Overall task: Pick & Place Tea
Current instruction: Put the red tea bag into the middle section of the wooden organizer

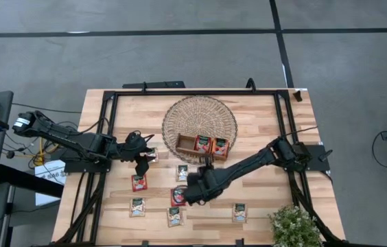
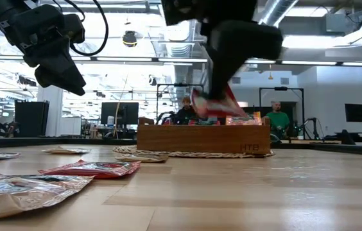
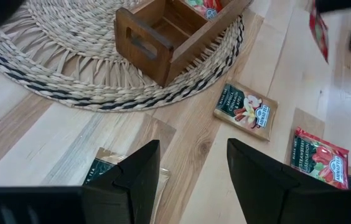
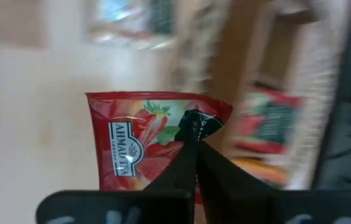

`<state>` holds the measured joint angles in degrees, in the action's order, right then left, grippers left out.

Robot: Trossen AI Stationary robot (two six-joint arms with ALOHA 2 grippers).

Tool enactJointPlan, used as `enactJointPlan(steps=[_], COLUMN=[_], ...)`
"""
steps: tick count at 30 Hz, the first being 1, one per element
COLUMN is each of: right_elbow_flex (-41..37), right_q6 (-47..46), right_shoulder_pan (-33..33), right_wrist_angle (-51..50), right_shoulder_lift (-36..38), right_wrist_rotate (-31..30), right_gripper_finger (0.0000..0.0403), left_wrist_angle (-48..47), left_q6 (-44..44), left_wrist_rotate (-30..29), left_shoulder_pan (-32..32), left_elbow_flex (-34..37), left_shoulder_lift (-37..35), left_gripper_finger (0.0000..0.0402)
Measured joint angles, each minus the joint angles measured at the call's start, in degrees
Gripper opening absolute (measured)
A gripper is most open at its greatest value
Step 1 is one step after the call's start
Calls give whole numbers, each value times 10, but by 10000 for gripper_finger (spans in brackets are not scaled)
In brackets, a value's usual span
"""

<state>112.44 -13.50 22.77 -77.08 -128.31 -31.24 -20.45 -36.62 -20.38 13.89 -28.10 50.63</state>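
Above the table's middle: the right gripper [image 4: 191, 146] pinches a red sachet [image 4: 144, 140], lifted clear of the table [image 1: 262, 137], near the wooden tray [image 1: 202, 145].
Hidden: in the high view the arm covers that held sachet.
Hard to make out: the background behind it is smeared in the right wrist view.
Writing: "AHMAD TEA" on the held sachet; "STRAWBERRY" on a lying red one [image 3: 318, 159].
Left gripper [image 3: 191, 168]: fingers spread, empty, over loose sachets beside the woven mat [image 1: 180, 113].

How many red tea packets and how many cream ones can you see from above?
Red sachets: 5 (two in the tray, two on the table, one in the right gripper)
Cream sachets: 5 (one partly under the left gripper)
Total: 10
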Motion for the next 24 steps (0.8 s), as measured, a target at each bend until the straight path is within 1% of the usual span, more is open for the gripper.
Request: enactJointPlan(steps=[5, 7, 12, 18, 24], right_elbow_flex=[27, 27, 27, 32, 34], right_q6=[-13, -29, -82, -138, -150], right_shoulder_pan=[-15, -24, -53, -75, -78], right_wrist_angle=[-28, -46, -88, -127, -129], right_shoulder_lift=[2, 2, 2, 2, 3], right_wrist_rotate=[-103, -130, -162, -219, -232], right_gripper_finger=[0, 0, 0, 0, 0], left_wrist_angle=[0, 0, 0, 0, 0], left_q6=[0, 0, 0, 0, 0], left_wrist_rotate=[0, 0, 0, -1, -11], left_shoulder_pan=[0, 0, 0, 0, 0], left_elbow_flex=[0, 0, 0, 0, 0], left_shoulder_lift=[0, 0, 0, 0, 0], left_gripper_finger=[179, 179, 179, 179, 179])
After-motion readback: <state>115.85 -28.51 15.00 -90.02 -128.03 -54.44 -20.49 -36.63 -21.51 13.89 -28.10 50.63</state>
